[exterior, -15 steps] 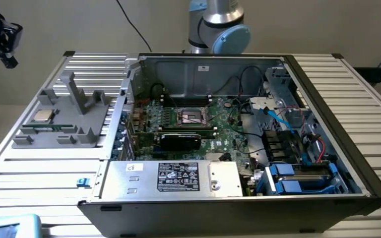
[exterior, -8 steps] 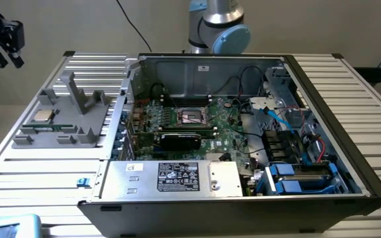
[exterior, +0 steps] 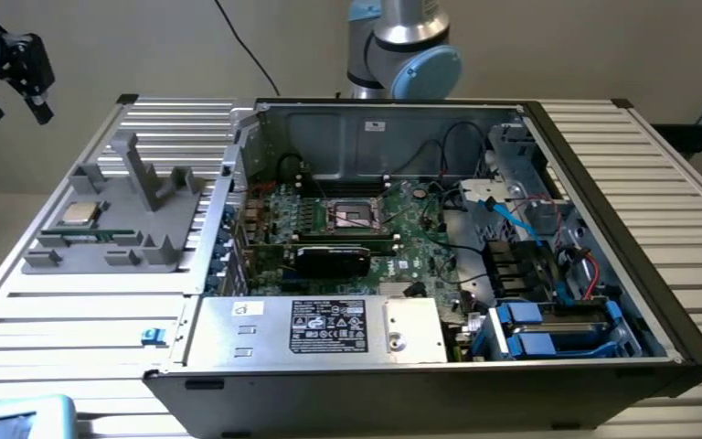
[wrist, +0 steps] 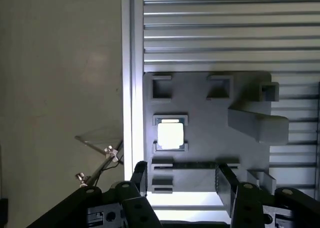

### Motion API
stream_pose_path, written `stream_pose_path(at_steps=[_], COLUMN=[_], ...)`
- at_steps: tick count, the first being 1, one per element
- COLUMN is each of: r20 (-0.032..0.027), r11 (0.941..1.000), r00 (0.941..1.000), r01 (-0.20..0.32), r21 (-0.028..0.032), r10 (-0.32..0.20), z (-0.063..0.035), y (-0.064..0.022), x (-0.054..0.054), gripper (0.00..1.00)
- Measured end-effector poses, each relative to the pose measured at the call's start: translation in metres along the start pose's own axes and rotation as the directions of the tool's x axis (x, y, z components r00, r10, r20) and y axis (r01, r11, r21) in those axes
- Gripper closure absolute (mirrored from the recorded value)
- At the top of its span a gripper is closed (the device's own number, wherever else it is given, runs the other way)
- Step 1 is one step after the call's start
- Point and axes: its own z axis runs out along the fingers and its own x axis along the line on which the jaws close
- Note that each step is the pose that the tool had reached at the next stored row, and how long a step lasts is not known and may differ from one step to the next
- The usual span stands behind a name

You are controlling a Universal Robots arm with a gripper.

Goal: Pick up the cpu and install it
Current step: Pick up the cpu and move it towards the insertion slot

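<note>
The cpu [exterior: 79,213], a small square chip with a shiny metal top, lies in a recess of the grey holder block [exterior: 113,224] on the slatted table, at the exterior view's left. In the wrist view the cpu [wrist: 170,134] gleams bright in its pocket on the holder [wrist: 210,128]. My gripper [exterior: 12,102] hangs high above the table's far left corner, well away from the chip. Its two dark fingers [wrist: 141,178] stand wide apart, and the gripper [wrist: 182,184] holds nothing. The dark square socket [exterior: 354,215] sits on the green motherboard inside the open computer case [exterior: 595,229].
A silver power supply [exterior: 314,327] with a white label fills the case's near side. Blue drive bays [exterior: 547,329] and cables crowd the exterior view's right of the case. Upright grey posts [exterior: 143,174] rise from the holder block. The arm's base [exterior: 402,50] stands behind the case.
</note>
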Motion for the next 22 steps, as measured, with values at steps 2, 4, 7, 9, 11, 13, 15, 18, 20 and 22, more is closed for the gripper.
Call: stream_pose_path(at_steps=[2, 4, 7, 9, 11, 13, 15, 18, 20, 22], r20=[-0.0001, 0.0, 0.0, 0.0, 0.0, -0.0008, -0.0048, -0.0082, -0.0082, -0.0083], r11=[1.0, 1.0, 1.0, 1.0, 1.0, 1.0, 1.0, 1.0, 1.0, 1.0], r00=[1.0, 1.0, 1.0, 1.0, 1.0, 1.0, 1.0, 1.0, 1.0, 1.0], r01=[0.0, 0.0, 0.0, 0.0, 0.0, 0.0, 0.0, 0.001, 0.001, 0.004], r21=[0.0, 0.0, 0.0, 0.0, 0.0, 0.0, 0.0002, 0.0002, -0.0007, -0.001], r10=[0.0, 0.0, 0.0, 0.0, 0.0, 0.0, 0.0, -0.001, -0.001, -0.004], z=[0.0036, 0.0074, 0.0127, 0.0164, 0.02, 0.0236, 0.0269, 0.0323, 0.036, 0.0395], y=[-0.0001, -0.0001, -0.0002, -0.0002, -0.0002, -0.0003, -0.0002, -0.0004, -0.0004, -0.0005], x=[0.0, 0.0, 0.0, 0.0, 0.0, 0.0, 0.0, 0.0, 0.0, 0.0], gripper=[0.34, 0.34, 0.34, 0.34, 0.34, 0.34, 0.34, 0.34, 0.34, 0.34])
